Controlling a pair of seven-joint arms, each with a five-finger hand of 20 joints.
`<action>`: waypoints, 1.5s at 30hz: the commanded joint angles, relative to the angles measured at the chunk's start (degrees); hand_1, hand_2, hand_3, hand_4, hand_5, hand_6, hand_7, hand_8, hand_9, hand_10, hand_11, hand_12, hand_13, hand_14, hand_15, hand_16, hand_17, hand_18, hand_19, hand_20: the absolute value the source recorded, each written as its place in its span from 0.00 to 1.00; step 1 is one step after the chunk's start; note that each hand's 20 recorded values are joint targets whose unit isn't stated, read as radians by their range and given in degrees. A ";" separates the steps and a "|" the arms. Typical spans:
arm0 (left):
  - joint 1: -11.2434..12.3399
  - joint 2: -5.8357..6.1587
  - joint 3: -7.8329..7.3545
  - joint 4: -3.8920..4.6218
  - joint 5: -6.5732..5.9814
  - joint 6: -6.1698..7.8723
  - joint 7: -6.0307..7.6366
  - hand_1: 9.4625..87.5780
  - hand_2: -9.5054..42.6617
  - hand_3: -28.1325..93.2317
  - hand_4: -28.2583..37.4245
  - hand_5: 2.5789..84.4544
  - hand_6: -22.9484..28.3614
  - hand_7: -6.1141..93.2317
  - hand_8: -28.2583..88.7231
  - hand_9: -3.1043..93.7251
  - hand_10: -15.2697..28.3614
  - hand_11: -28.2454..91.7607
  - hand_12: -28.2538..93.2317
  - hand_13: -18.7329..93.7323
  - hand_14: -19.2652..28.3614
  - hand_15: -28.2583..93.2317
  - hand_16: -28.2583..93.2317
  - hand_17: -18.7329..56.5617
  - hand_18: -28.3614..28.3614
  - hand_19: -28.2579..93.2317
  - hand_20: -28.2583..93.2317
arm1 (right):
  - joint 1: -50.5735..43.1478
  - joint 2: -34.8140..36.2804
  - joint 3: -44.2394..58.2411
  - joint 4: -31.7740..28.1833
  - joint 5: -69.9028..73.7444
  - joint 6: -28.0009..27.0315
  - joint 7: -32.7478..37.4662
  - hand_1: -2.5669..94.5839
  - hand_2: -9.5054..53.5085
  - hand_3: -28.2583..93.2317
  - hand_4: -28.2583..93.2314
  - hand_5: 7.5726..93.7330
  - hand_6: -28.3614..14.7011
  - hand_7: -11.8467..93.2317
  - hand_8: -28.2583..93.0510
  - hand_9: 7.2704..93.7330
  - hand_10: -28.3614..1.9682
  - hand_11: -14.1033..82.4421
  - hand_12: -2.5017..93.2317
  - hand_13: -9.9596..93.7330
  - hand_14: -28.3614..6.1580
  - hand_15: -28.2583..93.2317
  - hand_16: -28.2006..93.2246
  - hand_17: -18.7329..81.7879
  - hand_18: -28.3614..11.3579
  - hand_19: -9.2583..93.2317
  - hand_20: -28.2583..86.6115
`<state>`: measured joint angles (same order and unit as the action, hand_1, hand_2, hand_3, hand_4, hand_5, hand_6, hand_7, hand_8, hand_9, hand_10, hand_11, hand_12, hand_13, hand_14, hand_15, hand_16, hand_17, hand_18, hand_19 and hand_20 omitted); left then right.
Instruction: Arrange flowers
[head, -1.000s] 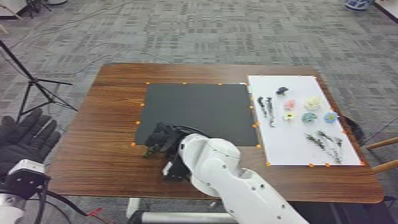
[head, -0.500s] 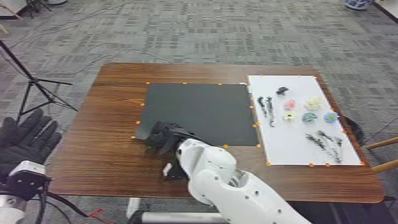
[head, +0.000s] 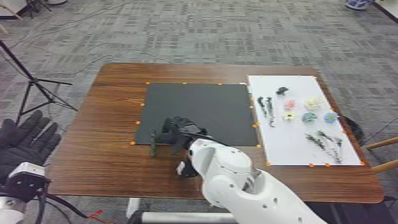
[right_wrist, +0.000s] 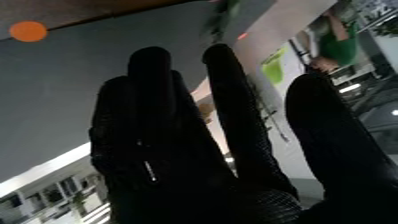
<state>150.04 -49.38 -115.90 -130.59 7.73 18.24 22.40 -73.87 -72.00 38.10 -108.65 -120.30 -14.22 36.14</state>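
In the head view my right hand (head: 182, 129) is over the lower left part of the black sheet (head: 200, 102), its fingers extended. Just left of it a thin green stem (head: 153, 146) lies across the sheet's near edge, apart from the hand. The right wrist view has the right hand (right_wrist: 169, 135) with straight fingers and the thumb held away; past the fingertips is a blurred green sprig (right_wrist: 221, 20). My left hand (head: 25, 142) rests open at the far left. Pink (head: 290, 105), cream (head: 313, 103), yellow (head: 289, 116), teal (head: 309, 117) and blue (head: 330, 117) flowers lie at the right.
The flowers lie on a white sheet (head: 289, 145), with dark twigs (head: 269, 107), leafy sprigs (head: 332, 147) and a small dark piece (head: 282, 90). Orange dots mark both sheets' edges on the brown table (head: 98, 165). A black tripod (head: 34, 80) stands beyond the left side.
My right hand has shifted right and slightly away from the near edge, its fingers spread about as before. The green stem, mostly covered before, lies in view to its left. The left hand has stayed still.
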 joint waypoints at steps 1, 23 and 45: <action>-0.07 -0.34 -0.35 -0.18 0.11 -0.35 -0.72 0.17 0.54 0.77 0.00 0.37 0.58 0.14 0.18 0.31 0.60 0.32 0.33 0.33 0.63 0.35 0.22 0.22 0.63 0.33 0.32 | -3.18 -0.10 2.47 -5.04 1.19 -9.78 -3.35 0.27 0.38 0.83 0.08 0.57 0.56 0.22 0.14 0.47 0.05 0.41 0.23 0.52 0.09 0.83 0.41 0.44 0.00 0.94 0.47; -1.81 1.03 1.60 0.29 0.25 -0.06 -1.45 0.17 0.54 0.77 0.00 0.37 0.58 0.14 0.18 0.31 0.60 0.32 0.33 0.33 0.64 0.36 0.22 0.21 0.63 0.33 0.33 | -3.31 -5.44 1.19 2.61 -4.05 -15.20 -7.67 0.25 0.40 0.82 0.08 0.44 0.49 0.20 0.15 0.41 0.06 0.40 0.24 0.47 0.06 0.84 0.43 0.42 0.00 0.92 0.52; -0.30 0.43 0.99 -0.06 -0.49 -0.42 -0.42 0.17 0.54 0.77 0.00 0.37 0.58 0.14 0.18 0.30 0.60 0.32 0.33 0.33 0.65 0.36 0.22 0.21 0.64 0.33 0.32 | -1.73 -5.23 1.00 4.08 -2.54 -13.83 1.54 0.24 0.45 0.84 0.08 0.56 0.18 0.15 0.15 0.46 0.00 0.38 0.22 0.50 0.06 0.84 0.42 0.44 0.01 0.93 0.51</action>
<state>148.81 -48.47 -114.57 -130.29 7.68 18.24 21.67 -75.57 -77.92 39.22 -105.75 -123.09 -27.81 33.35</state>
